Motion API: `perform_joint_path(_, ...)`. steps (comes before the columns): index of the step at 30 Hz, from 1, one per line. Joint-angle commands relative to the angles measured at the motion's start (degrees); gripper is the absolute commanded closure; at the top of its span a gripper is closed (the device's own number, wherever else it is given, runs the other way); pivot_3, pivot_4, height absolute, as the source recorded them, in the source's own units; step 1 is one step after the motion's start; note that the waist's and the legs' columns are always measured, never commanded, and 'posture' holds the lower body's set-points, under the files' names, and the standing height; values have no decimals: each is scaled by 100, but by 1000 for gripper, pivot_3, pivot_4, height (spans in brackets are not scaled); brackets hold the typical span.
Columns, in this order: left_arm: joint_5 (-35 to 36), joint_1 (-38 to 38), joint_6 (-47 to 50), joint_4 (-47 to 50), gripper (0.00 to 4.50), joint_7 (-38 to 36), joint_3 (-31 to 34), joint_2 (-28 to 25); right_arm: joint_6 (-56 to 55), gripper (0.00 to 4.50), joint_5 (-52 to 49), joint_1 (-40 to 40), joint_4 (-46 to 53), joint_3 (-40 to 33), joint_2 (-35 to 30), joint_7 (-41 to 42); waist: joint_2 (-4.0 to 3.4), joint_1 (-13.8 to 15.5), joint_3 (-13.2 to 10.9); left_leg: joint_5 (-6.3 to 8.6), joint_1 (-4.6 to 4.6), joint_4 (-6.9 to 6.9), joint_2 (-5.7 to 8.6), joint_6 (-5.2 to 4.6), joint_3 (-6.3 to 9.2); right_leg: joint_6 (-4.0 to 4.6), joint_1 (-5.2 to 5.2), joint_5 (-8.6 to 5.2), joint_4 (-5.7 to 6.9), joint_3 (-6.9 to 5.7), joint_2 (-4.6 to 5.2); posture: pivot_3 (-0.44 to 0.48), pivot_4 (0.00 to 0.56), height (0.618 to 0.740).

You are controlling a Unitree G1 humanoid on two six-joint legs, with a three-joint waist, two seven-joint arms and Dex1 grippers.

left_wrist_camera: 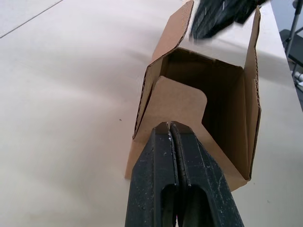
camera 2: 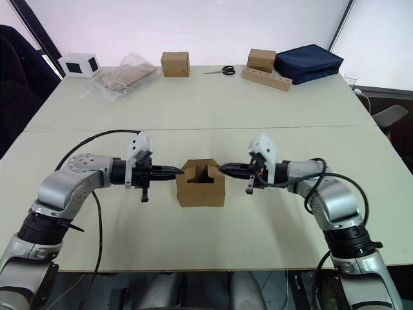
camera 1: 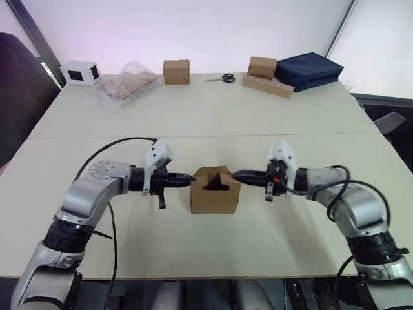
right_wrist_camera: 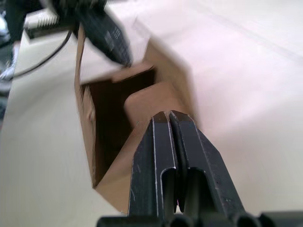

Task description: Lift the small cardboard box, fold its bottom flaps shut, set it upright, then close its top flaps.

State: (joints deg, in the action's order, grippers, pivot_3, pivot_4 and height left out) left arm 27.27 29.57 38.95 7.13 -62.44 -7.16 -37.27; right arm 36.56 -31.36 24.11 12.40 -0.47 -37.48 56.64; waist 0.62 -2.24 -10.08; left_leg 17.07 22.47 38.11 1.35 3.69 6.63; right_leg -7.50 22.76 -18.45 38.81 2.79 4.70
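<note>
Evidently light, thin-walled, the small cardboard box (camera 1: 215,192) stands between the closed left gripper (camera 1: 188,181) and closed right gripper (camera 1: 236,175); press flaps, not walls.

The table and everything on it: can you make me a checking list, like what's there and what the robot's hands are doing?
Surface: pale table, a seam running across its middle.
Job's things: small cardboard box stands near the front, top still open, two side flaps pushed inward.
Clutter: along the far edge, a white box, a plastic-wrapped stack, two more brown boxes, scissors, a wooden block, a dark blue bag.
Grippers: left gripper shut, tip against the box's left flap; right gripper shut, tip against the right flap.
Cables: black cables loop along both arms.
Surroundings: a dark chair on the left.
</note>
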Motion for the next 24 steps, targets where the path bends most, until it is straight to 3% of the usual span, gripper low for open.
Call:
perform_joint_path(1, 249, 232, 94, -46, 4483, -110, 384, -161, 283, 4500, -431, 75, 433, -451, -142, -108, 0, -4, 0, 0, 0, 0, 0, 0, 0, 0, 0, 0, 0, 0, 0, 0, 150, 740)
perform_joint_path(5, 332, 503, 137, -632, 4483, -346, 567, -351, 792, 4500, -923, -122, 1033, -606, -391, -86, -2, -10, -1, 0, 0, -2, 0, 0, -1, 0, 1, 0, 0, -1, -1, 0, 150, 740)
perform_joint_path(11, -237, 1182, -650, -2033, 4483, -760, 271, -277, 1151, 4500, -1143, -418, 2010, -217, -630, -221, -1, -8, -2, 0, 0, -3, 0, -1, -1, 0, -2, 0, -6, -3, -1, 0, 150, 740)
perform_joint_path(18, -1206, 2373, -1963, -4689, 4483, -1568, -415, 461, 1143, 4500, -973, -553, 2559, 321, -592, -566, 1, 30, -3, 1, 1, -1, 3, -1, -1, -1, -7, 0, -15, -8, -1, 0, 150, 740)
perform_joint_path(24, -1892, 2761, -3087, -6240, 4483, -1707, -702, 1254, 1381, 4500, -958, -555, 2902, 520, -487, -1146, 3, -12, -4, 3, 5, -2, 2, -6, 0, -1, -4, 0, -19, -9, -2, 0, 150, 740)
